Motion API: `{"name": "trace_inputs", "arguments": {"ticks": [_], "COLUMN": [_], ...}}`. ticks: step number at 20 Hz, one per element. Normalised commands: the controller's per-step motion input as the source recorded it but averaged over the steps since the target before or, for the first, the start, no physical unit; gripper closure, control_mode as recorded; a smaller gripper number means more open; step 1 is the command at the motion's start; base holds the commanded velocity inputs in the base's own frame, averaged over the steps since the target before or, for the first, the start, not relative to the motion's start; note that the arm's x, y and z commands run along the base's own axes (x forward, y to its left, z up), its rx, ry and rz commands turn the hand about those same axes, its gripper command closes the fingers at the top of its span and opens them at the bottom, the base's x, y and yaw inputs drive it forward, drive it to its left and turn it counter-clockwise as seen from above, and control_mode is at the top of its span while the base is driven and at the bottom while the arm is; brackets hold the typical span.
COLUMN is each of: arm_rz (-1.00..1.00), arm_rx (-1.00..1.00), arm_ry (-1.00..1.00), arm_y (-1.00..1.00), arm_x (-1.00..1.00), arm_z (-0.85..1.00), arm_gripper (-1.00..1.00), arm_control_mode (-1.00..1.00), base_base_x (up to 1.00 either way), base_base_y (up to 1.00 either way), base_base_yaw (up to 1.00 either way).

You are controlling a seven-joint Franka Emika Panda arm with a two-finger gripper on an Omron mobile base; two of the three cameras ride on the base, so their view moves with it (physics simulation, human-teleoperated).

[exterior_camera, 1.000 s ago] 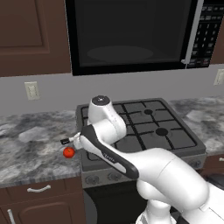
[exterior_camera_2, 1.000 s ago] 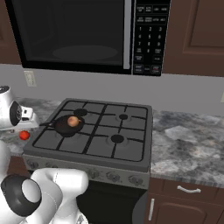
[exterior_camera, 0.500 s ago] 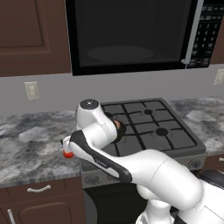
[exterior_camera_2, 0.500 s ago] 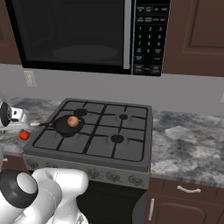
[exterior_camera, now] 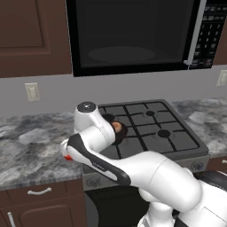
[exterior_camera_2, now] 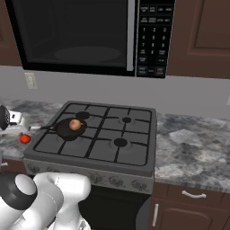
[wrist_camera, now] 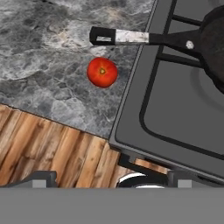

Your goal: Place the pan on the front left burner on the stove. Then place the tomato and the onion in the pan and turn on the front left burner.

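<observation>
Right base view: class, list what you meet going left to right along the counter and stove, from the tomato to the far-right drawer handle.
tomato → pan holding the onion → front right burner → grey marble counter → drawer handle

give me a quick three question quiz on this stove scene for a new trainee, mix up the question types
1. True or false: the onion already lies in the pan.
2. Where is the tomato? A) in the pan B) on the counter beside the stove C) on a rear burner
3. Fill in: the pan's handle points toward the ____.

Key: 1 true; 2 B; 3 tomato
</observation>
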Motion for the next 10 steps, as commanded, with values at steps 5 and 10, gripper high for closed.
{"name": "trace_inputs", "arguments": {"ticks": [5, 10], "arm_rz": [0.0, 0.0], "arm_rx": [0.0, 0.0], "arm_ry": [-0.07, -0.04], "arm_y": [0.0, 0.07], "arm_x": [0.02, 0.14], "arm_z": [-0.21, -0.13], "arm_gripper": [-1.0, -1.0], "arm_control_mode": [-1.0, -1.0], "base_base_x": [0.0, 0.0], "base_base_y": [0.0, 0.0], "base_base_yaw": [0.0, 0.0]}}
